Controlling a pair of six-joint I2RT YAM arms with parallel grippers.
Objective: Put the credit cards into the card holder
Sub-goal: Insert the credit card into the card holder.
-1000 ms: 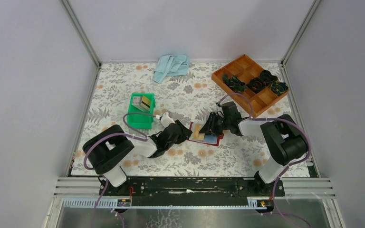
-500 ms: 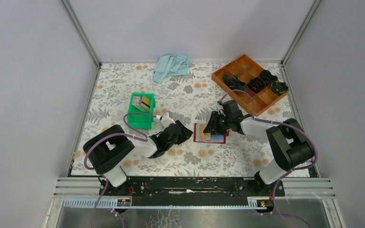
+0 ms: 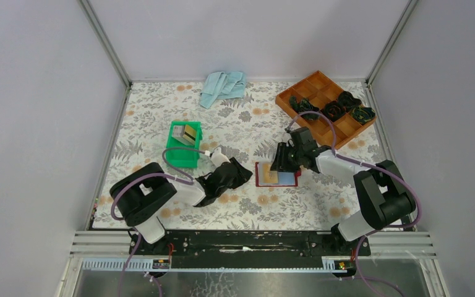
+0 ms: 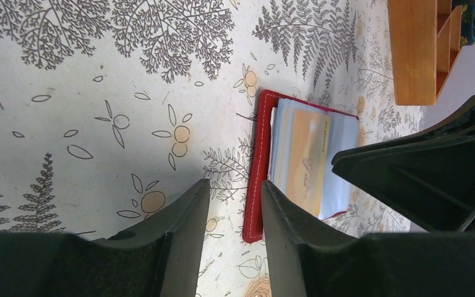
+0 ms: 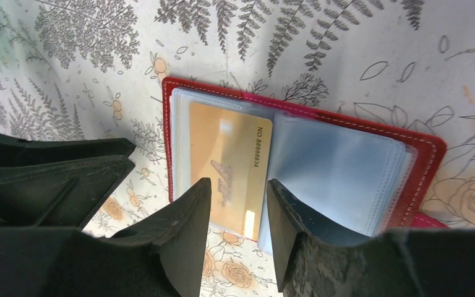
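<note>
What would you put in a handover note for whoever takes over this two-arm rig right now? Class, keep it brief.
Left gripper: open, empty, low beside the open dark red folding card holder, which lies flat mid-table.
Right gripper: open, empty, above it.
Done: one gold rectangular credit card at its left page; fully sleeved or not, unclear.
Left: remaining cards in the green plastic bin.

Floral table (image 3: 247,210), open red card holder (image 3: 287,179), green bin (image 3: 179,156), orange tray (image 3: 346,127), blue cloth (image 3: 222,86)
</note>
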